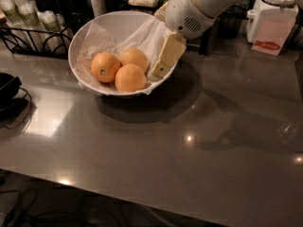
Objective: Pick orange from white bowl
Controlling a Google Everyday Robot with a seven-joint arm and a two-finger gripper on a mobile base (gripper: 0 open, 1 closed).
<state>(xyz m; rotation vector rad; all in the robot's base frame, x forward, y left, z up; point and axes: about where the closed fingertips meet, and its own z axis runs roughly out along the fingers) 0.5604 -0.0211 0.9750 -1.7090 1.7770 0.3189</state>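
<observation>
Grey counter, orange in white bowl, stem dot toward camera, gripper inside rim, opening unclear

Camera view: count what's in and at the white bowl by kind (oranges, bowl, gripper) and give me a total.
Round orange fruits: 3, the deeper orange with a stem dot and two paler oranges.
Large white paper-lined bowl: 1.
Cream two-finger gripper: 1, just inside the bowl's right rim.
Total: 5.

txt: none legible | white bag: red logo, prob. | gripper in white bowl
</observation>
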